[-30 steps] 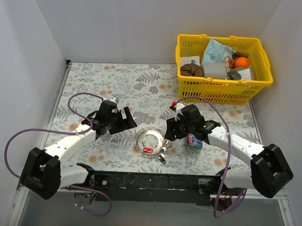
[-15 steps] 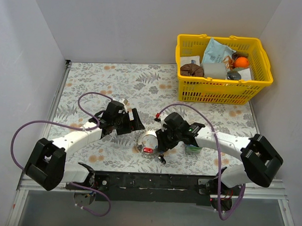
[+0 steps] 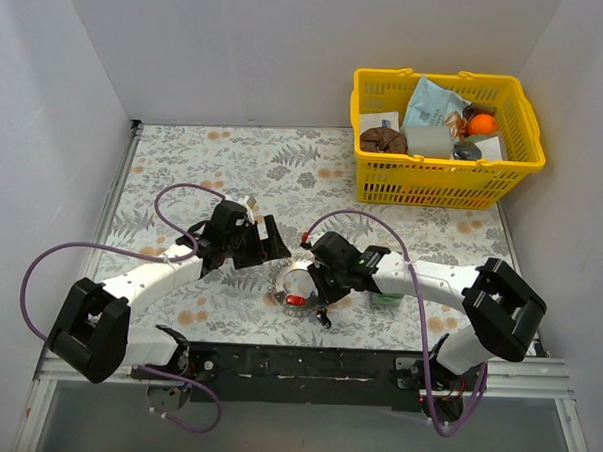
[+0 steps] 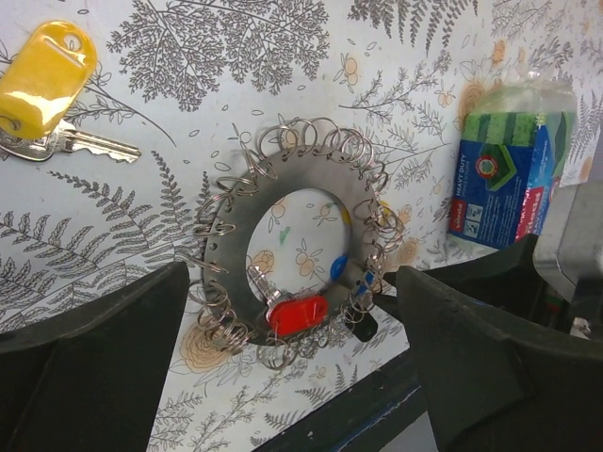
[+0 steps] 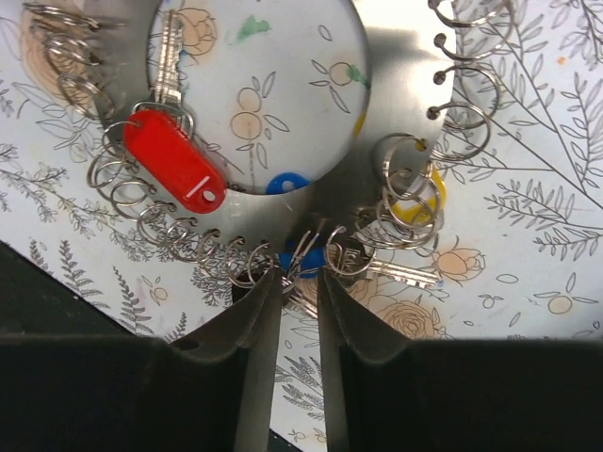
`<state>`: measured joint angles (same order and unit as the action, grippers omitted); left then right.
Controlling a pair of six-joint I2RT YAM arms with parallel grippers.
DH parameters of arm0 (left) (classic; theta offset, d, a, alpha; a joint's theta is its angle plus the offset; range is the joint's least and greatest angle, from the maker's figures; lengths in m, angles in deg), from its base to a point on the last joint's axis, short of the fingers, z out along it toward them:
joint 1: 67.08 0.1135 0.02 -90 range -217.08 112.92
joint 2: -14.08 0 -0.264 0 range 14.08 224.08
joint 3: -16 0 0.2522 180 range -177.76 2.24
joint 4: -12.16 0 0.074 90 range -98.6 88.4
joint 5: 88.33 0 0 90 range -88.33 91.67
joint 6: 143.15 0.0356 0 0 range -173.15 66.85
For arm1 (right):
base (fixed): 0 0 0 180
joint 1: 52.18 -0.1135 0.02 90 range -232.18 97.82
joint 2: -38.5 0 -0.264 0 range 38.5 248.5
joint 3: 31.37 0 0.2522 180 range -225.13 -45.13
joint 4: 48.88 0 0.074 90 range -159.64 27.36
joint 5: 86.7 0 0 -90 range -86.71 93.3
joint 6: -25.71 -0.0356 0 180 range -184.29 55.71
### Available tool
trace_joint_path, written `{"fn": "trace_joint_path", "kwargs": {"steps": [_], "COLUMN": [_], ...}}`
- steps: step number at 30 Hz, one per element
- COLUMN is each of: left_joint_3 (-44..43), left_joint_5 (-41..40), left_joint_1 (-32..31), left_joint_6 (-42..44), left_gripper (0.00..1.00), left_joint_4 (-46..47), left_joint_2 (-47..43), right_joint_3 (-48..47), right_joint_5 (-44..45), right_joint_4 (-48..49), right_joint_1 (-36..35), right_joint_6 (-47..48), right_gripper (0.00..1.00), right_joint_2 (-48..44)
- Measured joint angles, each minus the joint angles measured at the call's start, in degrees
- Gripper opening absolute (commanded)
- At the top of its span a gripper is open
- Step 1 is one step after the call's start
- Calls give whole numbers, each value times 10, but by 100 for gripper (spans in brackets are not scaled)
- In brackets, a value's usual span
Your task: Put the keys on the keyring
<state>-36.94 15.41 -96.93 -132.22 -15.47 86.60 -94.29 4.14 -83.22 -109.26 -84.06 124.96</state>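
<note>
The keyring [image 3: 297, 273] is a flat silver disc with many small wire loops round its rim, lying on the floral mat; it also shows in the left wrist view [image 4: 231, 250] and the right wrist view [image 5: 405, 94]. A red key [image 4: 297, 315] [image 5: 174, 160], a blue key [image 5: 303, 259] and a black key [image 4: 364, 326] hang at its near rim. A yellow key [image 4: 42, 80] lies loose beyond it. My right gripper [image 5: 300, 279] is at the rim, jaws a narrow gap apart round the blue key's loop. My left gripper [image 4: 292, 377] is wide open and empty over the keyring.
A blue-green sponge packet [image 4: 513, 165] lies right of the keyring, mostly under my right arm [image 3: 419, 276]. A yellow basket [image 3: 439, 177] of odd items stands at the back right. The table's black front rail [image 3: 296, 361] is close in front of the keyring.
My right gripper has swung left from beside the sponge packet onto the keyring's rim. My left gripper has moved a little right, closer to the keyring. The keyring has stayed put.
</note>
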Motion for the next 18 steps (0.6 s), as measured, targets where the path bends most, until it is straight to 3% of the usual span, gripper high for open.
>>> {"fn": "trace_joint_path", "kwargs": {"steps": [8,18], "left_joint_3": [0,0], "left_joint_5": [6,7], "left_joint_1": [0,0], "left_joint_6": [0,0], "left_gripper": [95,96], "left_joint_4": [7,6], "left_joint_2": [-5,-10], "right_joint_3": [-2,-2], "right_joint_5": [24,20], "right_joint_4": [-5,1], "right_joint_1": [0,0], "right_joint_6": [-4,-5], "right_gripper": [21,22], "right_joint_2": [9,10]}}
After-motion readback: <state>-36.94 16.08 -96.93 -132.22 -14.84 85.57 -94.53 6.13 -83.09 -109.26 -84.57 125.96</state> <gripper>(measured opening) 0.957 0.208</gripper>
